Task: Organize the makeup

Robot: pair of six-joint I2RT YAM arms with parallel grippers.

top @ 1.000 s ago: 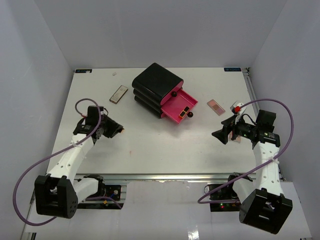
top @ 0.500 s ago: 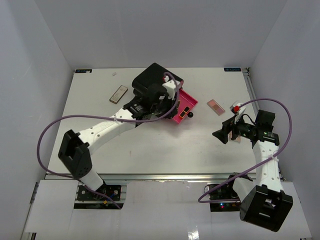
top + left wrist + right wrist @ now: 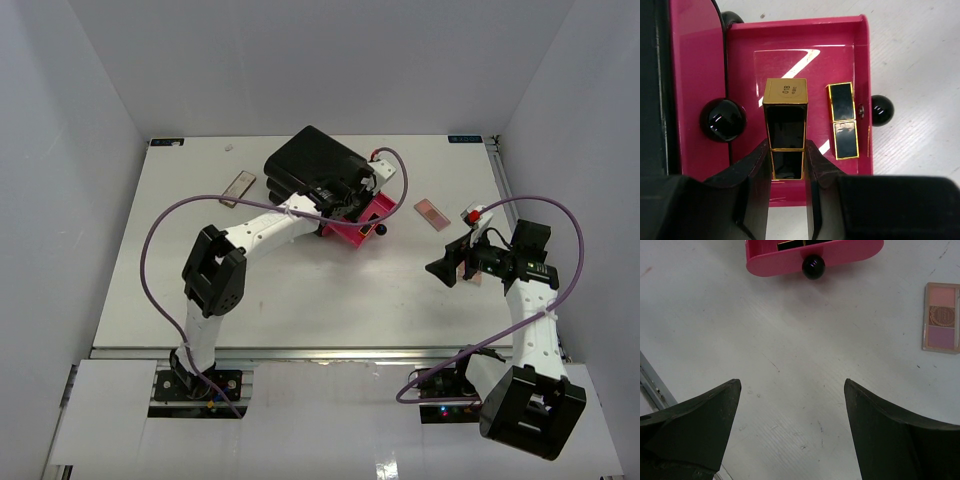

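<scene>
Firmly, a lipstick tube (image 3: 785, 127) is clamped by the left gripper (image 3: 786, 160) above a pink drawer (image 3: 812, 65); the right gripper (image 3: 791, 385) is spread empty over scuffed white tabletop (image 3: 715, 315).

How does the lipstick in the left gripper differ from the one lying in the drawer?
The gripped lipstick is clamped in the left gripper, its gold end marked 01B facing the camera; the loose lipstick lies flat and free on the floor of the pink drawer, long side up. Both are black with gold trim.
</scene>
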